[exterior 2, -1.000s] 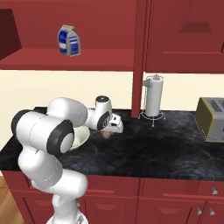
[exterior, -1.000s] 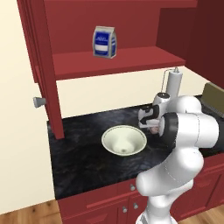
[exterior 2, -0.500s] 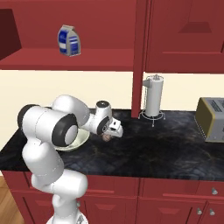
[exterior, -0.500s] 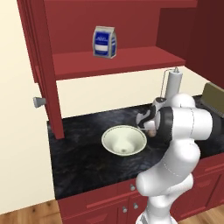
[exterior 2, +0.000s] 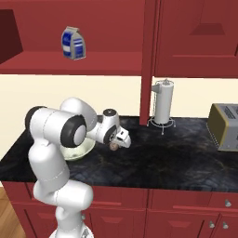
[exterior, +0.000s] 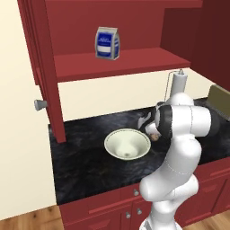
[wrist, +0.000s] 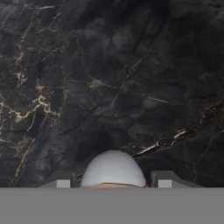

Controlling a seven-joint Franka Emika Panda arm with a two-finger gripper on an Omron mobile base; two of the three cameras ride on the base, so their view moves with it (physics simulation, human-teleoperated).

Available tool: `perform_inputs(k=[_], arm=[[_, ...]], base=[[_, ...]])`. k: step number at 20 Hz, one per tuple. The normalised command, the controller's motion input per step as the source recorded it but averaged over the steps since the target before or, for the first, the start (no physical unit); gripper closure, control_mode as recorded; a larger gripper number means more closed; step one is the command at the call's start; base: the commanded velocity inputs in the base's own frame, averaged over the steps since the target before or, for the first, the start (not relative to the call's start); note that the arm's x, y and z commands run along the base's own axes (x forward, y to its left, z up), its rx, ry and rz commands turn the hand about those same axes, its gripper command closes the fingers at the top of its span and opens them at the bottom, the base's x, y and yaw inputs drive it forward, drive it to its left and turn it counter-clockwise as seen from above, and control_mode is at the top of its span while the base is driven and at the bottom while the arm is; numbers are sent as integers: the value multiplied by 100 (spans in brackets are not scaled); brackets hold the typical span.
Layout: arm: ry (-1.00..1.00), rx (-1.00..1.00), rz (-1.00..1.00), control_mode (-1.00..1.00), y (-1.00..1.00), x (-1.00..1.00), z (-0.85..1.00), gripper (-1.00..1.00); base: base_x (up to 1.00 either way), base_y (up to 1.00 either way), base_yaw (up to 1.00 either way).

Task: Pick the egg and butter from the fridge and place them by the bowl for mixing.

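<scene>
The egg (wrist: 113, 168) is a small pale rounded thing, and my gripper (wrist: 113, 183) is shut on it, a dark fingertip on each side. In the base views the egg (exterior: 155, 137) (exterior 2: 113, 146) hangs low over the black marble counter (exterior: 85, 166), held by the gripper (exterior: 153, 134) (exterior 2: 116, 143) just right of the bowl (exterior: 112, 143) (exterior 2: 76, 153). The bowl is wide, cream-white and pale green inside. I cannot tell whether the egg touches the counter. The fridge and the butter are out of view.
A blue and white carton (exterior: 107, 43) (exterior 2: 73, 43) stands on the red shelf above. A paper towel holder (exterior 2: 163, 102) (exterior: 179, 85) and a toaster (exterior 2: 225, 126) stand to the right. An open red cupboard door (exterior: 42, 67) hangs at the left.
The hand has sunk a little toward the counter with the egg still in it, and the elbow has swung over. The bowl has not moved.
</scene>
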Motion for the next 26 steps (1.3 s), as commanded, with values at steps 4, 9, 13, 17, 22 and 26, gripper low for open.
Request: perform_inputs(k=[4,9,13,17,22,26], arm=[[0,1,-3,-100,0,5,-21,-100],[-1,4,-1,-100,0,2,-9,-100],[-9,3,0,-100,4,-1,20,-100],[-4,0,-3,-100,20,-8,44,-100],[-4,-3,-6,-100,18,-27,60,-100],[-14,-5,-2,-100,23,-38,63,-100]], base=[[0,0,0],[0,0,0],[0,0,0],[0,0,0],[0,0,0],[0,0,0]])
